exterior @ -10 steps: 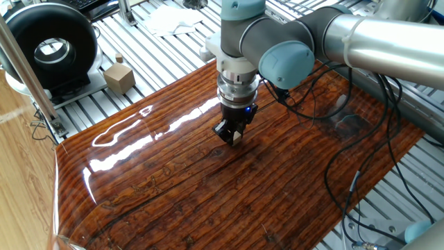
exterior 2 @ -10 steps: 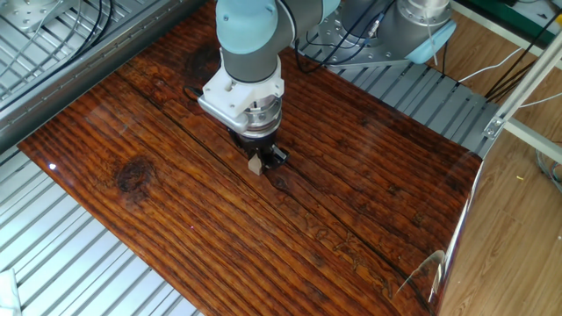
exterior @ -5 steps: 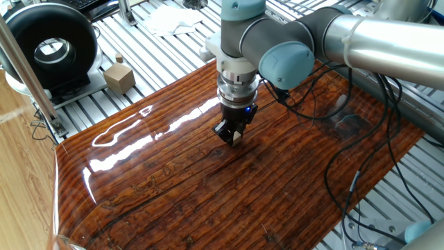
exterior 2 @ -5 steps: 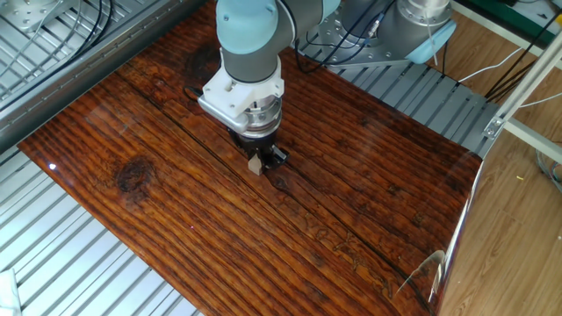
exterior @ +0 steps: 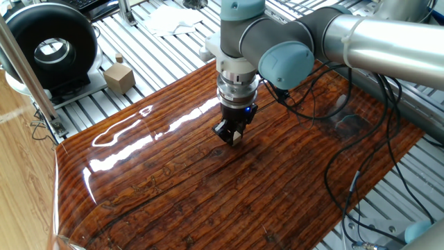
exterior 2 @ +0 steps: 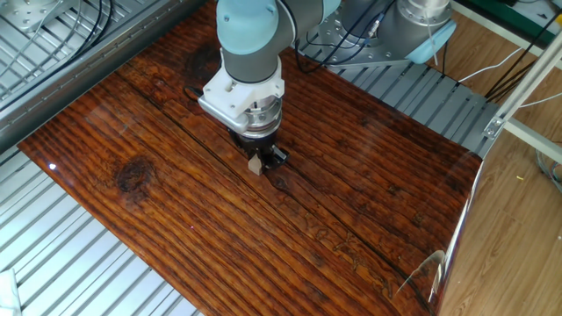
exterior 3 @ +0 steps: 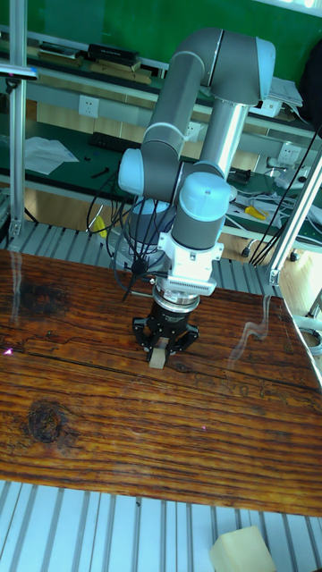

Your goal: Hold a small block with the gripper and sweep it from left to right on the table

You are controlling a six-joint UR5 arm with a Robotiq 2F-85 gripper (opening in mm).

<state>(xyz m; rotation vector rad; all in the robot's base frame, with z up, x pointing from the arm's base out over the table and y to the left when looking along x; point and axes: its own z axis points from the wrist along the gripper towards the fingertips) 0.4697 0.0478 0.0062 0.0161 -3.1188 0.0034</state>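
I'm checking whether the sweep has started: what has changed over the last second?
Nothing visibly changed. The gripper stays shut on the small block, in the same spot over the table in both fixed views.

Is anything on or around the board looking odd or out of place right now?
Nothing stands out. The claw grips the small block low over the table, whose surface shows only wood grain and glare.
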